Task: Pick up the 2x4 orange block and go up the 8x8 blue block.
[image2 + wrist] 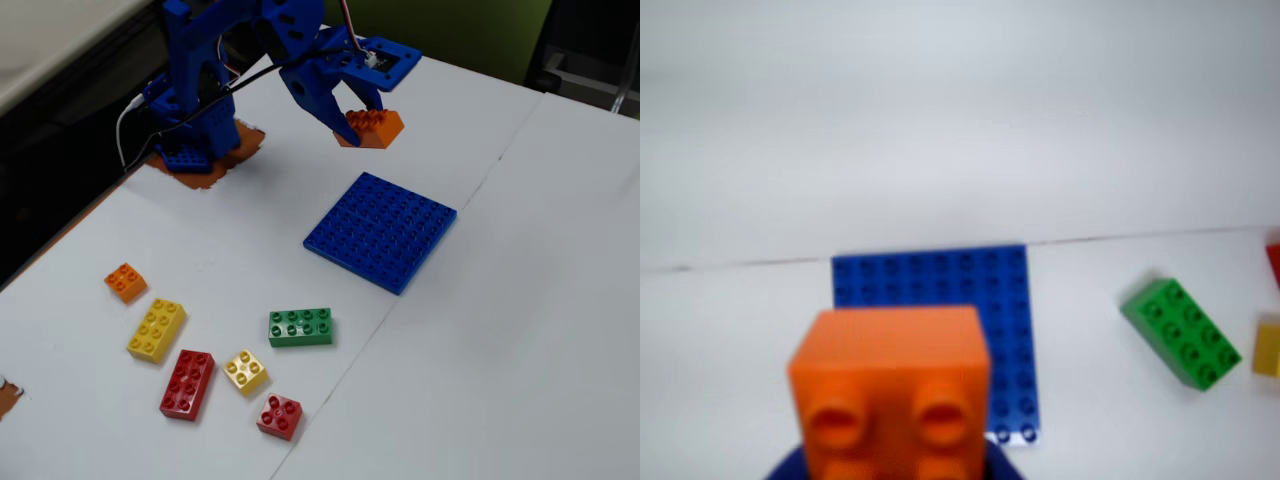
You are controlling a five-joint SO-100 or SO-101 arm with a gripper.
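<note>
One 2x4 orange block [371,127] clamped in end effector [358,120], held aloft beyond the 8x8 blue block [381,230]. Advise: centre over plate, align studs, lower squarely.

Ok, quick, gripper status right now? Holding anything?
Gripper: closed on the orange rectangular plastic brick, held in the air above the white table, not yet over the large flat blue studded plate.
</note>
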